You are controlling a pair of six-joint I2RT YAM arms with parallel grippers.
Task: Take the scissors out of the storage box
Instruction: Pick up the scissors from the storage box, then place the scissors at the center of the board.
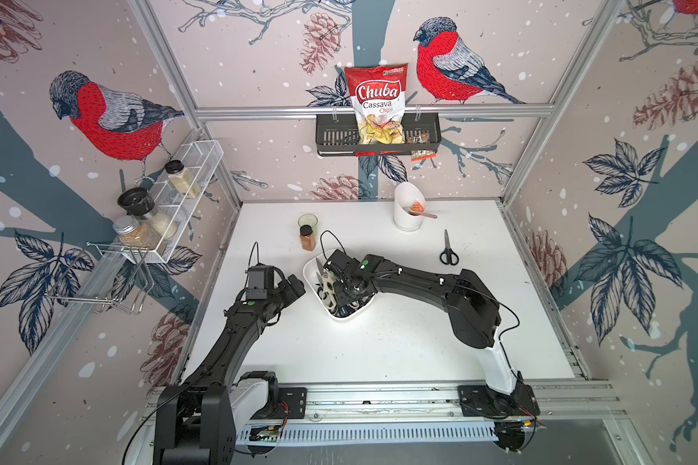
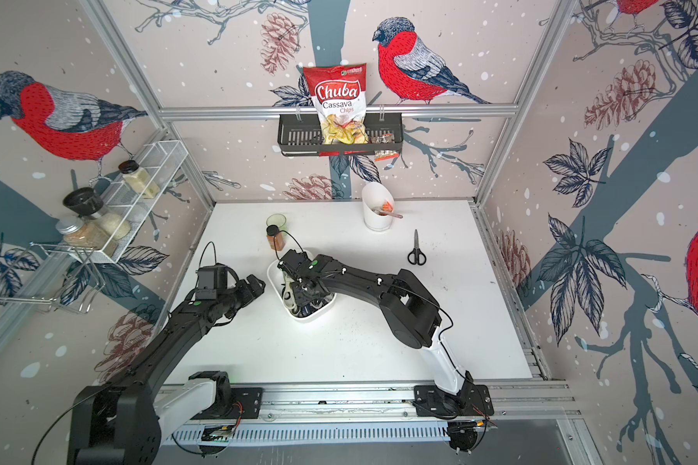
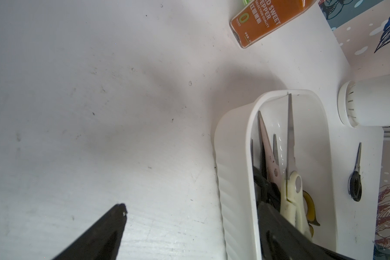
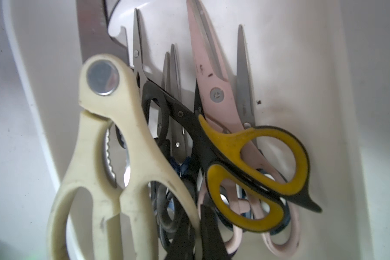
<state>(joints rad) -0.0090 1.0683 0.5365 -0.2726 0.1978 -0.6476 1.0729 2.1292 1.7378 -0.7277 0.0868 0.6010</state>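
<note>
The white storage box [image 1: 353, 318] [image 2: 311, 319] sits mid-table with several scissors piled in it. My right gripper [image 1: 339, 288] [image 4: 198, 229] reaches down into it and is shut on a handle loop of the cream-handled scissors [image 4: 122, 135] [image 1: 327, 289], which look tilted up out of the pile. Black-and-yellow scissors [image 4: 257, 157] and pinkish-beige scissors [image 4: 212, 78] lie beside them. One black-handled pair [image 1: 448, 251] [image 2: 416, 251] lies on the table to the right. My left gripper [image 1: 295, 288] [image 3: 190, 207] is open and empty, just left of the box [image 3: 234, 180].
An orange spice jar [image 1: 308, 237] and a green glass [image 1: 308, 221] stand just behind the box. A tall white holder [image 1: 408, 209] is at the back. A black basket [image 1: 377, 139] with a chips bag hangs on the back wall, and a wire rack [image 1: 178, 193] on the left wall.
</note>
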